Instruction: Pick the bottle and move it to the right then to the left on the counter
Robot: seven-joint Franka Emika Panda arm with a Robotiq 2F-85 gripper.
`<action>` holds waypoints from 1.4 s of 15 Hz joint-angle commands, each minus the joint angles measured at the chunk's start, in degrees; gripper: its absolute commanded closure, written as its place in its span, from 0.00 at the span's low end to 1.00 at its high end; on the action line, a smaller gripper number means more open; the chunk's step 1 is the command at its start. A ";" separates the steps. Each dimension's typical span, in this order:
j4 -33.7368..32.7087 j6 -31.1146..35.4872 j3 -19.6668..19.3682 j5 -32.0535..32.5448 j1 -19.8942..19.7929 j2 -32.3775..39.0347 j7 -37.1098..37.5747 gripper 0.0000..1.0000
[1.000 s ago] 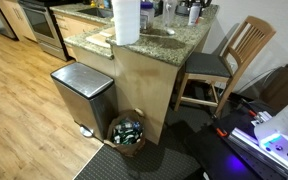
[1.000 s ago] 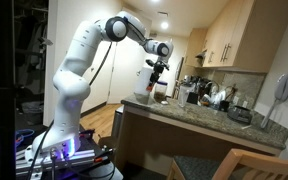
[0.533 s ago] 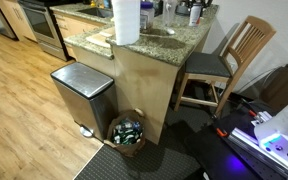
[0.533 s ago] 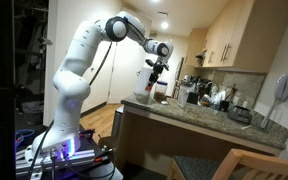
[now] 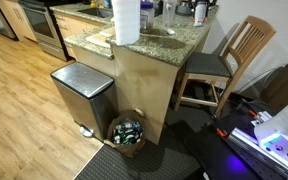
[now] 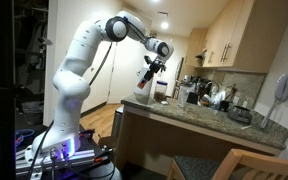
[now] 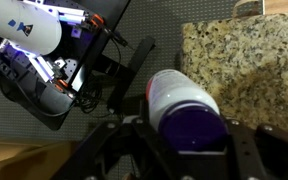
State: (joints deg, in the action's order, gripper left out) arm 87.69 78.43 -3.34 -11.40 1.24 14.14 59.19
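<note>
In the wrist view my gripper (image 7: 190,140) is shut on the bottle (image 7: 187,98). The bottle is a small pale one with a dark purple end facing the camera, held between both fingers. The speckled granite counter (image 7: 254,70) lies below and to the right of it. In an exterior view the gripper (image 6: 148,76) hangs tilted above the near end of the counter (image 6: 189,116), and the bottle there can be seen below the fingers. The counter top also shows in the exterior view from above (image 5: 179,40).
A tall white paper towel roll (image 5: 126,20) stands on the counter's corner. A steel trash bin (image 5: 81,92) and a basket of bottles (image 5: 127,130) stand on the floor beside the counter base. A wooden chair (image 5: 229,60) sits on its other side. Several items (image 6: 219,97) crowd the counter's far end.
The gripper has tilted and shifted slightly sideways above the counter end, carrying the bottle with it. The rest of the scene has not moved.
</note>
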 commanded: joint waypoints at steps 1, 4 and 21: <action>-0.22 -0.16 0.13 0.03 -0.15 0.05 0.02 0.50; -0.07 0.33 -0.08 1.23 0.17 -0.16 1.59 0.75; -2.93 17.54 5.18 8.46 5.57 -10.49 -4.43 0.75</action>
State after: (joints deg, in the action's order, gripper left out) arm 85.91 101.30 0.17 -3.83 5.60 8.72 53.64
